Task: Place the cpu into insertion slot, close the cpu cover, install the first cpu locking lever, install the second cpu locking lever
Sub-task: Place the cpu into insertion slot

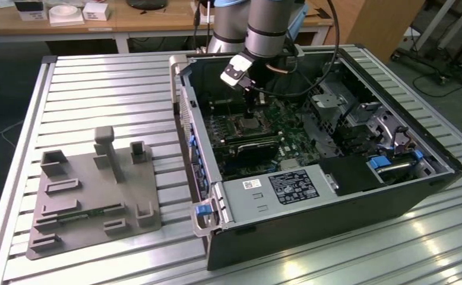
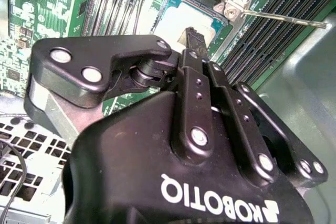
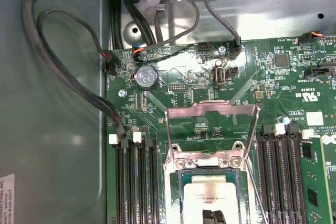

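Hovering inside open computer case point(image 1: 310, 228) lying on slatted surface point(image 1: 104, 77), claw point(image 1: 251, 114) narrow, fingertips together, nothing between them, right over cpu point(image 3: 212, 188); contact unclear. Cpu flat in insertion slot point(image 3: 173, 195), mid-board between memory slots. Cpu cover point(image 3: 210, 109) tilted up, open.

Counted: one computer case point(image 1: 318, 196), one grey fixture block point(image 1: 88, 202), one arm point(image 1: 266, 27), one hand point(image 1: 251, 113). Also one cpu point(image 3: 210, 190), one insertion slot point(image 3: 174, 192), one cpu cover point(image 3: 210, 109), one coin cell point(image 3: 146, 76).
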{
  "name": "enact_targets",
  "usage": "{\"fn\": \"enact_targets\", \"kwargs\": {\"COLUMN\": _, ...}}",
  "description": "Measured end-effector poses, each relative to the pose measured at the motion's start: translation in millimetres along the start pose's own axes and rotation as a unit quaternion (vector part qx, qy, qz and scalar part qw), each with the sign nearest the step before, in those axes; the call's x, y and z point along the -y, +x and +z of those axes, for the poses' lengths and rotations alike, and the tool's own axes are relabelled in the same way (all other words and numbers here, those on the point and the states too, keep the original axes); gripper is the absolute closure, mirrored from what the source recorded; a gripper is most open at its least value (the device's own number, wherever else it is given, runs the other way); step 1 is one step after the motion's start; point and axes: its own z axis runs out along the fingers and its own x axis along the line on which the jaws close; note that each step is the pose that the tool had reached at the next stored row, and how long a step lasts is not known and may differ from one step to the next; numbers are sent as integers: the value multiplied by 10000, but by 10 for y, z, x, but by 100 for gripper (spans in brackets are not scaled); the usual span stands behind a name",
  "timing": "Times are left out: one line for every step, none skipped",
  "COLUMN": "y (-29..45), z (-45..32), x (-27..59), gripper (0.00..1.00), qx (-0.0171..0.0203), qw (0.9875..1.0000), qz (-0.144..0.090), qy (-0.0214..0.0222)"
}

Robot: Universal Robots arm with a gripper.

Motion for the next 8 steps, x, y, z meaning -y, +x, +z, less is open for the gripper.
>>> {"fn": "enact_targets", "kwargs": {"y": 0, "z": 0, "x": 0, "gripper": 90, "qx": 0, "qw": 10000, "qz": -1, "qy": 0}}
{"fn": "enact_targets", "kwargs": {"y": 0, "z": -1, "x": 0, "gripper": 90, "qx": 1, "qw": 10000, "qz": -2, "qy": 1}}
{"fn": "enact_targets", "kwargs": {"y": 0, "z": -1, "x": 0, "gripper": 90, "qx": 1, "qw": 10000, "qz": -2, "qy": 1}}
{"fn": "enact_targets", "kwargs": {"y": 0, "z": -1, "x": 0, "gripper": 90, "qx": 1, "qw": 10000, "qz": -2, "qy": 1}}
{"fn": "enact_targets", "kwargs": {"y": 0, "z": -1, "x": 0, "gripper": 90, "qx": 1, "qw": 10000, "qz": -4, "qy": 1}}
{"fn": "enact_targets", "kwargs": {"y": 0, "z": -1, "x": 0, "gripper": 90, "qx": 1, "qw": 10000, "qz": -6, "qy": 1}}
{"fn": "enact_targets", "kwargs": {"y": 0, "z": -1, "x": 0, "gripper": 90, "qx": 1, "qw": 10000, "qz": -6, "qy": 0}}
{"fn": "enact_targets", "kwargs": {"y": 0, "z": -1, "x": 0, "gripper": 90, "qx": 1, "qw": 10000, "qz": -7, "qy": 0}}
